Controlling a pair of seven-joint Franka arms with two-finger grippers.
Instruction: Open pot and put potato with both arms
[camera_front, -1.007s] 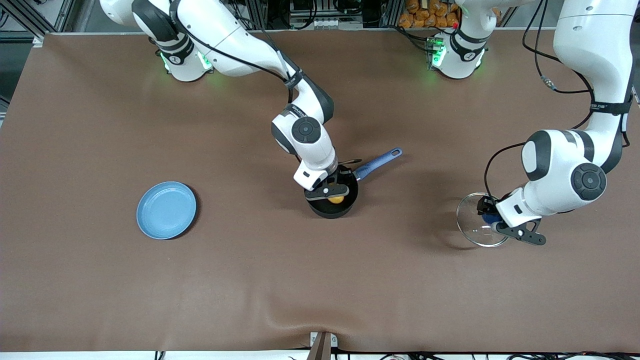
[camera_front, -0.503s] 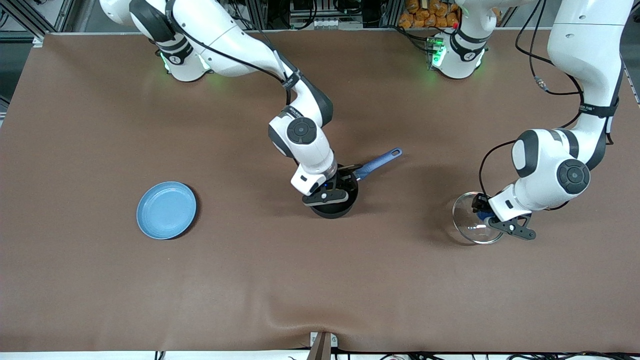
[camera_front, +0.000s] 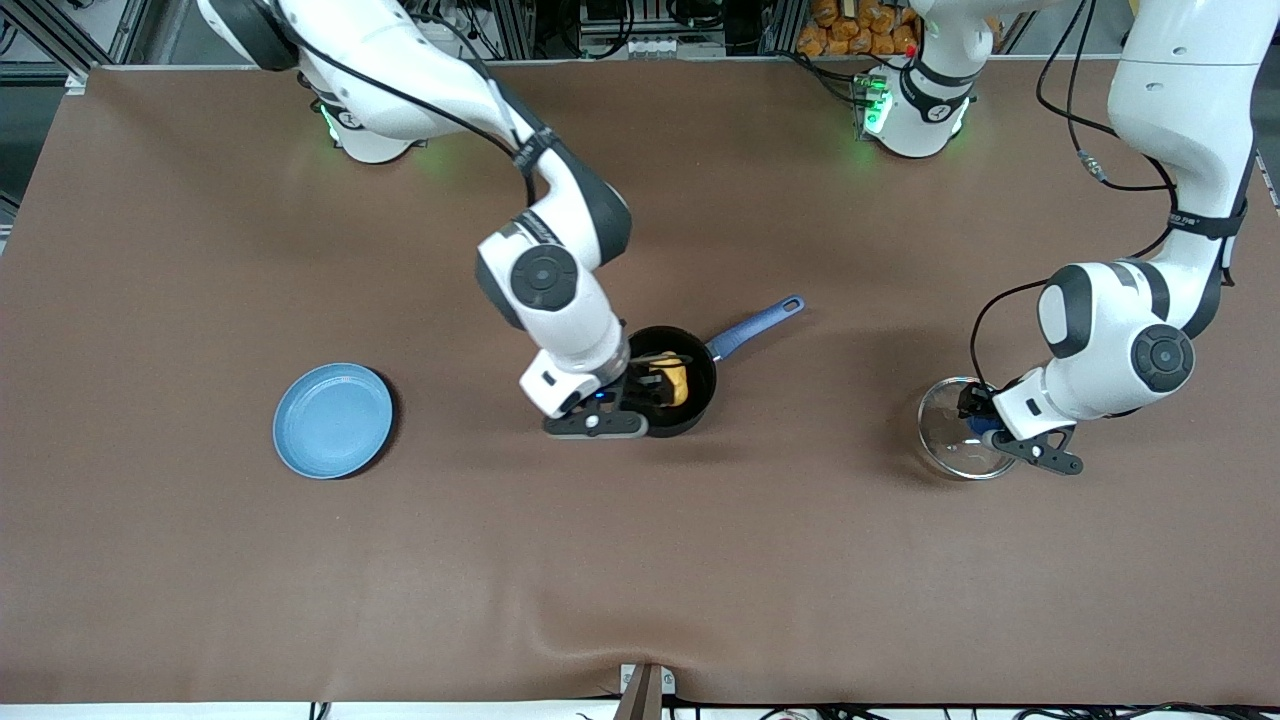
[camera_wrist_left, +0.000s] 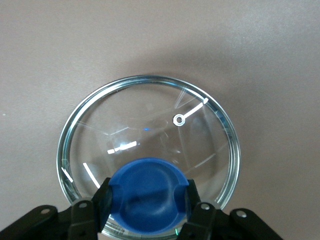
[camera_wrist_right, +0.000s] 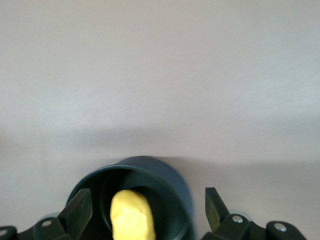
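Starting nearest the front camera, I find the glass lid (camera_front: 955, 441) toward the left arm's end of the table, well apart from the pot. My left gripper (camera_front: 985, 432) is clamped on the lid's blue knob (camera_wrist_left: 147, 194); in the left wrist view a finger (camera_wrist_left: 102, 197) presses each flank of the knob. The lid is round, clear and steel-rimmed, with a small vent ring in the glass. I cannot tell whether it rests on the brown table (camera_front: 640, 560) or hangs just above it.

Next, the light-blue plate (camera_front: 333, 420) sits toward the right arm's end of the table, flat, with nothing on it.

About as far from the camera as the plate, near mid-table, stands the pot (camera_front: 700, 395), uncovered, mouth up. It is small, round and black, and its long blue handle (camera_front: 757, 327) runs up the view, away from the camera and toward the left arm's end. The potato (camera_front: 671, 379) lies inside on the pot's floor, yellow-orange, lumpy and oval, well smaller than the mouth.

My right gripper (camera_front: 645, 390) is at the pot's rim on the side toward the right arm's end. In the right wrist view its fingers (camera_wrist_right: 80, 212) stand wide apart, holding nothing, with the potato (camera_wrist_right: 131, 217) showing between them in the pot (camera_wrist_right: 172, 185).
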